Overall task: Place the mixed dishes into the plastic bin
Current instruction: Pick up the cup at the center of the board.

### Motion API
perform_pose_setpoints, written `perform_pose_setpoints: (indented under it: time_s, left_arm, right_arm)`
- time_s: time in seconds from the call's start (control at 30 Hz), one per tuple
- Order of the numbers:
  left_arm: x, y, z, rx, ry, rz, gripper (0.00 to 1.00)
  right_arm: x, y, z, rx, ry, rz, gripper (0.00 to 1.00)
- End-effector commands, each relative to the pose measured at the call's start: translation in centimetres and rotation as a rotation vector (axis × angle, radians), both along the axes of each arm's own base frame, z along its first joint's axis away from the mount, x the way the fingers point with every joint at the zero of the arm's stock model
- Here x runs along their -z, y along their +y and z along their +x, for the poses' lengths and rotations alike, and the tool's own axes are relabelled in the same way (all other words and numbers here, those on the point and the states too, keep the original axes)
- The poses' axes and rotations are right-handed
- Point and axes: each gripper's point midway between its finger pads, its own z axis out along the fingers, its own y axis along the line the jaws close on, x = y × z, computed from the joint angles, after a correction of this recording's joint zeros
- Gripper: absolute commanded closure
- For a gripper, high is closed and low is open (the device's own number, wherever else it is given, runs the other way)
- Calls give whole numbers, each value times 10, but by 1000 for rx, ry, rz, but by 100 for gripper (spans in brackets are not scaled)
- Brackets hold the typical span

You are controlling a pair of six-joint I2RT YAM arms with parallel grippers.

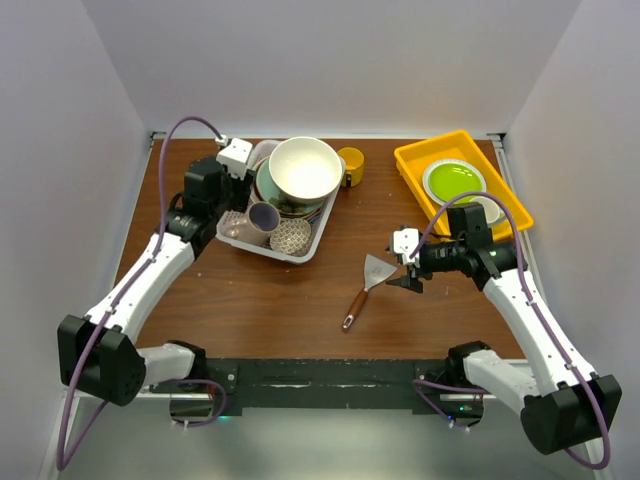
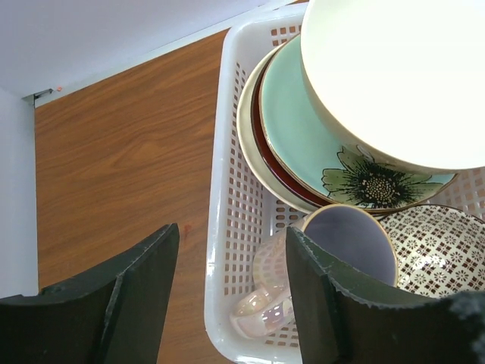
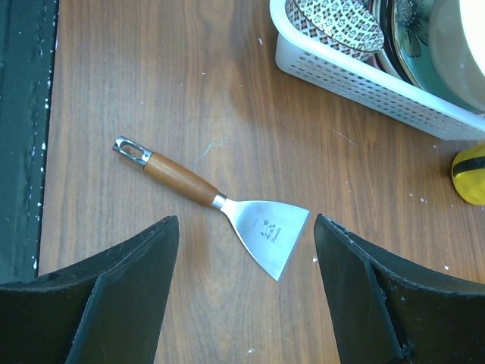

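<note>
The white plastic bin [image 1: 312,240] holds stacked plates, among them a pale green flowered plate [image 2: 318,144]. A large cream bowl [image 1: 305,168] sits on top of the stack. A purple-lined cream mug [image 2: 350,241] lies on its side in the bin beside a small patterned bowl [image 2: 439,243]. My left gripper [image 2: 231,280] is open. It hovers well above the bin's left wall [image 2: 220,227], with its fingers higher than the mug and nothing gripped. A yellow mug [image 1: 351,165] stands on the table right of the bin. My right gripper [image 3: 246,288] hangs open above bare wood.
A wooden-handled metal spatula [image 3: 227,203] lies on the table just beyond my right fingers. A yellow tray [image 1: 500,195] at the back right holds a lime-green plate [image 1: 453,180]. White walls enclose the table on three sides.
</note>
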Motion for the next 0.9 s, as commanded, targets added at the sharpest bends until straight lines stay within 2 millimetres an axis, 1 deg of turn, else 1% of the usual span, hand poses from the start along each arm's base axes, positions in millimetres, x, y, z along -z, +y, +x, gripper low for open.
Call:
perform_pose_setpoints:
  time_s: [0.0,0.07,0.1,0.23,0.3,0.33,0.37,0.5,0.53,0.6,0.63,0.67,0.73,0.77,0.8,0.83,0.87]
  left_arm:
    - [-23,4,-1,-26,-87,-49,34]
    - [-23,5,-4,-30,-94,-57,31]
    - [-30,5,-7,-31,-117,-67,29]
    - [-36,10,-16,-48,-155,-86,21]
    - [-39,12,-22,-49,-180,-97,19]
    - [-36,13,-25,-51,-180,-100,17]
    - [-41,14,-28,-51,-197,-107,16]
    - [-43,15,-37,-49,-223,-126,13]
    - [-40,16,-39,-47,-221,-130,12]
    - [-42,16,-44,-44,-234,-138,12]
    - [-38,16,-46,-41,-231,-143,11]
    - [-41,16,-49,-38,-241,-149,11]
    - [-35,16,-52,-39,-238,-156,11]
    - [-36,17,-54,-38,-244,-160,11]
    - [-35,17,-56,-38,-247,-163,11]
    - [-29,18,-57,-39,-237,-161,10]
    - [-29,18,-60,-39,-242,-164,10]
  right_arm:
    - [-4,3,-2,-20,-7,33,24]
    - [-5,4,-1,-17,-8,35,24]
    - [-4,3,-1,-14,-2,35,24]
    - [-4,4,1,-6,2,39,23]
    - [-4,4,2,-2,3,42,23]
    - [-4,4,2,2,9,42,23]
    - [-5,4,4,8,5,46,23]
    - [-3,5,8,35,30,57,23]
    - [-3,5,9,42,34,61,23]
    - [-3,6,14,68,50,73,23]
    - [-4,6,16,78,55,79,23]
    - [-6,8,20,86,45,88,23]
    - [-7,8,28,133,82,98,23]
    - [-12,9,35,149,68,112,23]
    - [-16,10,39,183,100,129,23]
    - [-15,11,46,210,117,132,22]
    - [-20,13,55,226,111,147,23]
